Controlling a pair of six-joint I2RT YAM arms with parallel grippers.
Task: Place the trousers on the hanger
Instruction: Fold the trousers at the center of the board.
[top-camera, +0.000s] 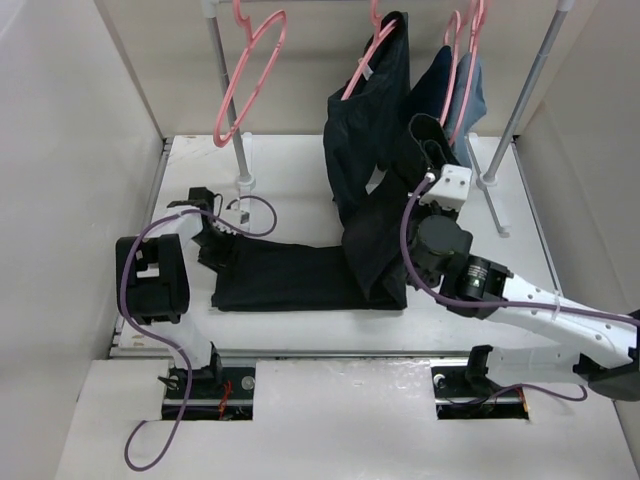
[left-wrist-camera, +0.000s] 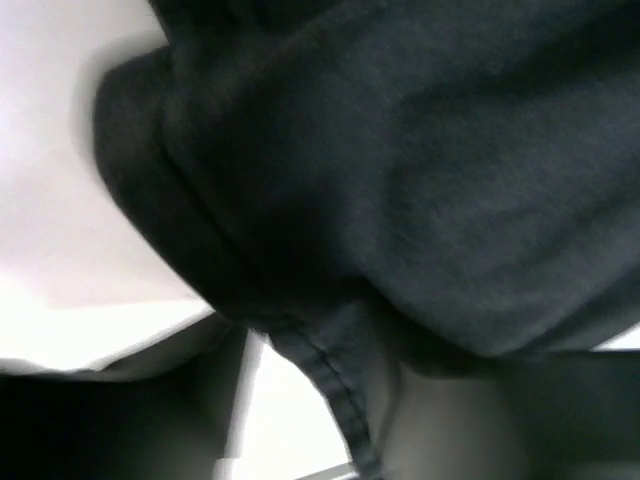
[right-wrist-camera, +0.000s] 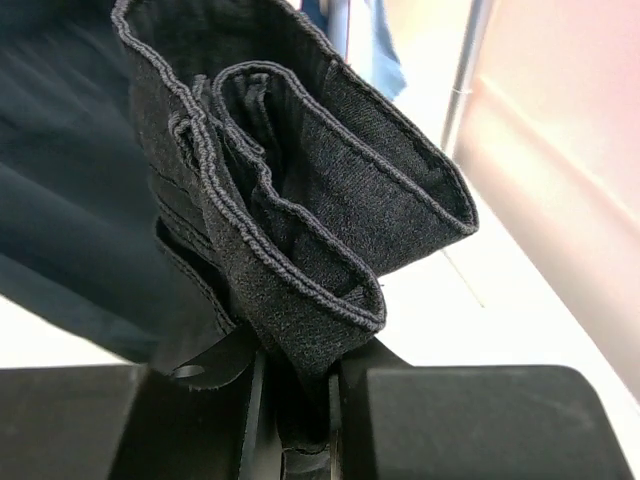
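Note:
The black trousers (top-camera: 300, 275) lie flat across the middle of the table, then fold upward at the right. My left gripper (top-camera: 213, 243) sits low at their left end. In the left wrist view the trousers (left-wrist-camera: 420, 180) fill the frame, and the gripper (left-wrist-camera: 310, 440) is partly open and closing, with a hem running down between its jaws. My right gripper (top-camera: 432, 160) is raised near the rack. It (right-wrist-camera: 295, 400) is shut on a bunched, hemmed end of the trousers (right-wrist-camera: 290, 200). An empty pink hanger (top-camera: 226, 100) hangs tilted at the rack's left end.
A shorter black garment (top-camera: 365, 130) hangs on a second pink hanger just left of my right gripper. Navy and pale-blue clothes (top-camera: 455, 90) hang behind it on more pink hangers. Rack poles stand at the left (top-camera: 228, 90) and right (top-camera: 525, 100). Walls enclose the table.

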